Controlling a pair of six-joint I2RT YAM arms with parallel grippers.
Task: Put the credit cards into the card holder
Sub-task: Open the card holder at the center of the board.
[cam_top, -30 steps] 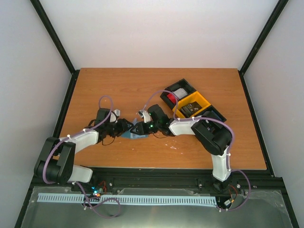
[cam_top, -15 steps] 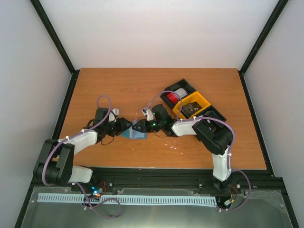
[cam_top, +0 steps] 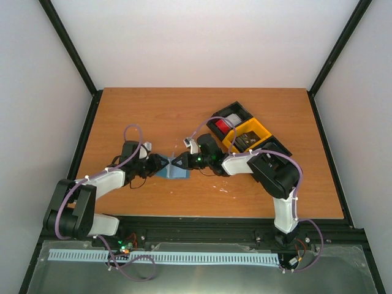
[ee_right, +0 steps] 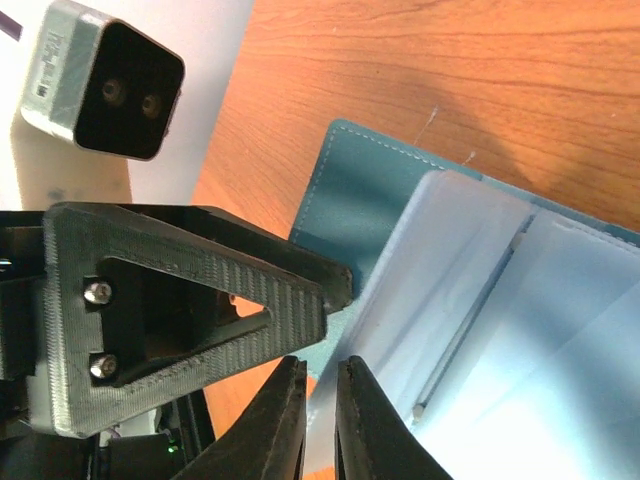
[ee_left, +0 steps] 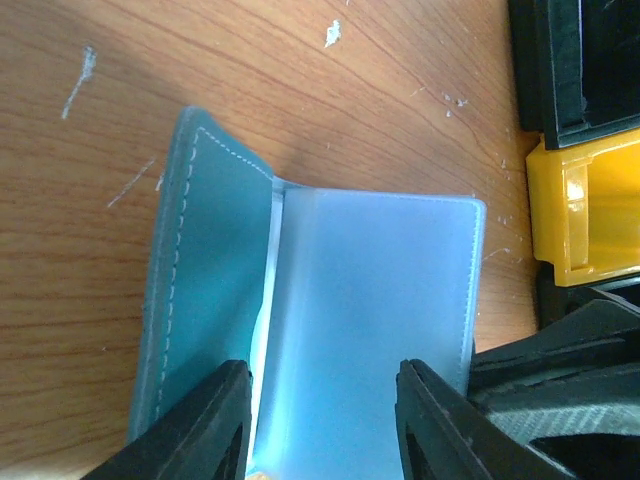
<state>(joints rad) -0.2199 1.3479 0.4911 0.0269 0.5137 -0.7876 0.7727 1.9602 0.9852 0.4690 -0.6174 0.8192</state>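
Card holder (cam_top: 173, 171) lying open at centre frame on wooden table (cam_top: 184, 116), black-and-yellow tray (cam_top: 264, 130) at right of centre, left gripper (ee_left: 322, 400) partly open astride the holder's clear inner pocket, right gripper (ee_right: 318, 400) pinched on that pocket's edge, red credit card (cam_top: 222, 124) lying in the tray's upper-left compartment

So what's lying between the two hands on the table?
The open card holder. The top view shows it spanning the gap, with the left hand at one edge and the right hand at the other.
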